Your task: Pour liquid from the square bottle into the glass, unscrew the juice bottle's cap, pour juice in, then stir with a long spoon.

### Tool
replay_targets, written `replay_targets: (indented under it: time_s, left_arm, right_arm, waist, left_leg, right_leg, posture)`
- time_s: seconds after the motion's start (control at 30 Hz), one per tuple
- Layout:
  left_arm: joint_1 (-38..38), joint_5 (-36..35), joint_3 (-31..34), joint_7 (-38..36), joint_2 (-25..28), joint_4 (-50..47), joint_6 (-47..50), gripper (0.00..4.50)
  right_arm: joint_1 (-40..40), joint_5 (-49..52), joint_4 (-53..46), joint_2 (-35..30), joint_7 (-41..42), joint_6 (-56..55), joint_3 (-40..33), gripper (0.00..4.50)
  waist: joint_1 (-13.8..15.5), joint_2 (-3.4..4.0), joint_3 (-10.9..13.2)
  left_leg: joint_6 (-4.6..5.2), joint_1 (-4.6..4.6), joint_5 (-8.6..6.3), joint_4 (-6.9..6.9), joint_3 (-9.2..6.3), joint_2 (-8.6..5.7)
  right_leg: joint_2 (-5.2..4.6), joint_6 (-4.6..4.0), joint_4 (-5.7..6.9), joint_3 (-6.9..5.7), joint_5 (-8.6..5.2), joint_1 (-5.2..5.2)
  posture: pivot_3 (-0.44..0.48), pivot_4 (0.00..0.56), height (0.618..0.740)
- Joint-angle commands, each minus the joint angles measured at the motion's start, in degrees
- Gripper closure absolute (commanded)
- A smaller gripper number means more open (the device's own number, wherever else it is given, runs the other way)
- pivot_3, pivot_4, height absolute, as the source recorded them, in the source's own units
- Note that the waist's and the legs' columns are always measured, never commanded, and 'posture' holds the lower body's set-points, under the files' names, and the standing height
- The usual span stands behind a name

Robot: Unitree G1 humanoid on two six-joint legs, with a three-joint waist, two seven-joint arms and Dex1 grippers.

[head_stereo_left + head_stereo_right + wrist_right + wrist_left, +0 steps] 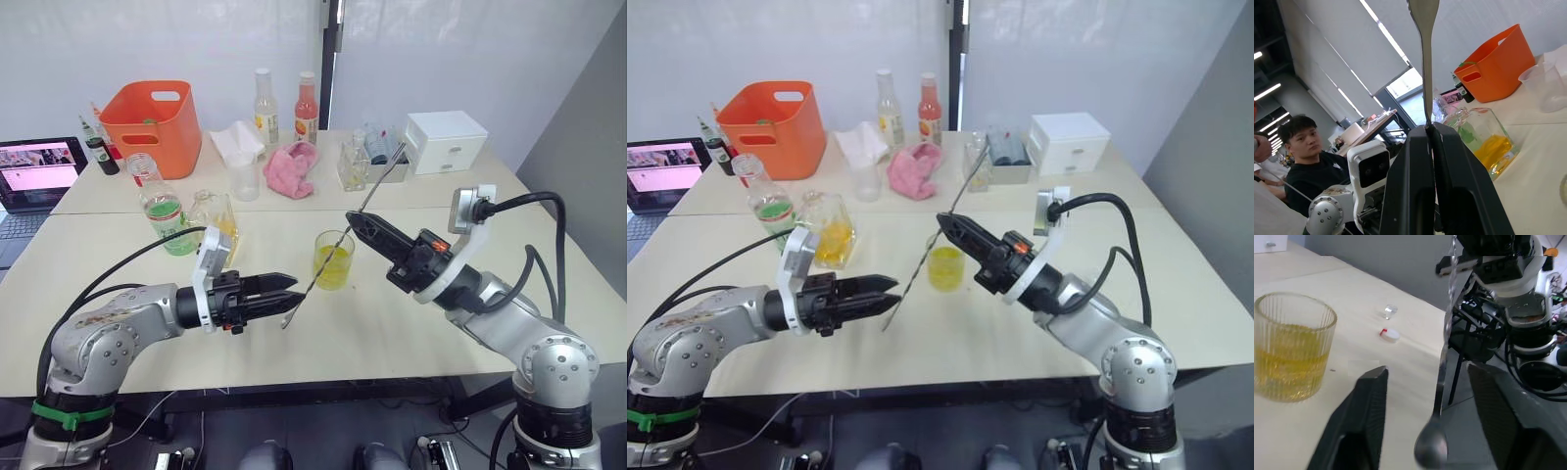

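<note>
Your right claw [355, 219] pinches the long spoon [338, 240] over the glass [333, 259]; left claw [292, 295] spread beside it. Pale desk [392, 333], cap [1389, 335] near glass, white-walled room.

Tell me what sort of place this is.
Probably an office or lab set up for robot drink-mixing trials: pale tables pushed together, a laptop at one end, blinds over big windows, and a seated person watching.

No legible text on anything
</note>
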Motion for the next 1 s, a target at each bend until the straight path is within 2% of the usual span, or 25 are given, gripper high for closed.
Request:
replay_targets:
  time_s: [0.03,0.1,0.23,0.4,0.7,1.0]
  left_arm:
    - [1.29,7.90,-0.20,-1.88,2.19,0.76,-8.12,0.53]
    - [0.69,11.34,-0.85,-2.13,2.09,2.34,-11.88,0.04]
    - [-1.71,14.99,-2.03,-2.70,0.96,4.90,-16.27,0.04]
    - [-3.60,16.51,-3.01,-2.71,-0.49,6.56,-17.64,0.04]
    - [-6.32,19.97,-4.83,-2.49,-2.13,8.02,-19.51,0.04]
    - [-7.29,21.57,-5.19,-2.30,-2.98,8.75,-19.85,0.04]
  right_arm:
    - [-4.45,-1.48,0.43,-3.19,2.57,-1.90,-3.71,4.50]
    - [-8.53,-3.66,2.47,-6.08,4.04,-1.44,-4.43,4.50]
    - [-17.18,-8.61,7.77,-9.67,6.52,-1.16,-4.54,4.50]
    - [-23.62,-16.55,13.21,-9.61,9.64,-1.53,-2.00,4.50]
    - [-25.65,-34.15,20.86,-5.49,18.91,-4.96,4.59,4.50]
    - [-26.28,-43.39,23.93,-1.29,24.34,-6.35,6.67,4.50]
  waist:
    - [0.04,0.01,0.01]
    - [0.19,0.02,0.01]
    - [0.20,0.01,0.01]
    - [0.01,0.01,0.01]
    - [0.06,0.02,0.01]
    - [-0.08,0.02,0.01]
  left_leg:
    - [0.00,0.00,0.00,0.00,0.04,-0.01]
    - [0.02,0.00,-0.02,0.00,0.05,-0.01]
    - [0.08,-0.02,-0.05,-0.01,0.06,0.00]
    - [0.08,-0.03,-0.05,-0.02,0.09,0.04]
    - [0.10,-0.22,-0.05,-0.01,0.11,0.04]
    - [0.10,-0.30,-0.05,-0.01,0.09,0.04]
  right_leg:
    - [0.00,0.00,0.00,0.03,0.00,-0.02]
    - [0.00,-0.01,-0.01,0.01,0.00,-0.03]
    - [-0.02,-0.04,-0.06,0.01,0.02,-0.02]
    - [0.00,-0.03,-0.01,0.01,0.02,-0.03]
    - [0.00,0.02,0.08,-0.05,0.05,-0.10]
    - [0.00,0.04,0.02,-0.13,0.06,-0.12]
  posture:
    - [0.000,0.150,0.740]
    - [0.000,0.150,0.740]
    - [0.000,0.150,0.740]
    - [0.000,0.150,0.740]
    - [0.000,0.150,0.740]
    - [0.000,0.150,0.740]
